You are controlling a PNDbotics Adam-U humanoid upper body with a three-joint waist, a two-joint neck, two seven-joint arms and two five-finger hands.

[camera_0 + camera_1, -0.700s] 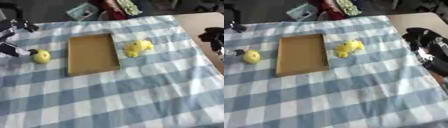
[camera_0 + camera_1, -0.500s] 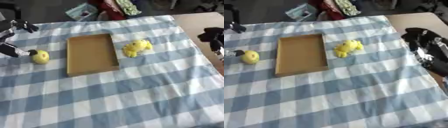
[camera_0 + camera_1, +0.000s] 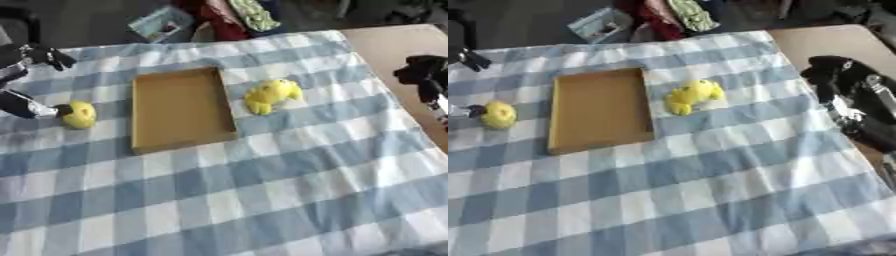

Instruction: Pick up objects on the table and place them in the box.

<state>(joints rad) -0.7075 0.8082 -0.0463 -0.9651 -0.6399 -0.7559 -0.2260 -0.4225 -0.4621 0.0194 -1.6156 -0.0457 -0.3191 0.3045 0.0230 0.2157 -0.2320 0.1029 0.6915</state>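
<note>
At far left, the left hand [image 3: 26,102] has one dark fingertip [image 3: 61,109] touching the ball [image 3: 80,114], a small yellow round object; other fingers [image 3: 48,54] are spread well above it, so the hand is open around the ball, not yet closed on it. Compared with half a second ago, the fingertip and ball stand in the same relation; no closing has occurred, and the pick has not begun. Outward from the ball lies the box [image 3: 179,108], a shallow brown tray, just to its right and holding nothing. Beyond the box's right wall, near its upper corner, rests the duck [image 3: 271,94], a yellow soft toy, apart from the box. Both objects therefore remain on the cloth [image 3: 262,190], blue-and-white checked. At the right edge the right hand [image 3: 859,100] hangs beside the table, well apart from the duck; whether its fingers are spread or curled cannot be told.
</note>
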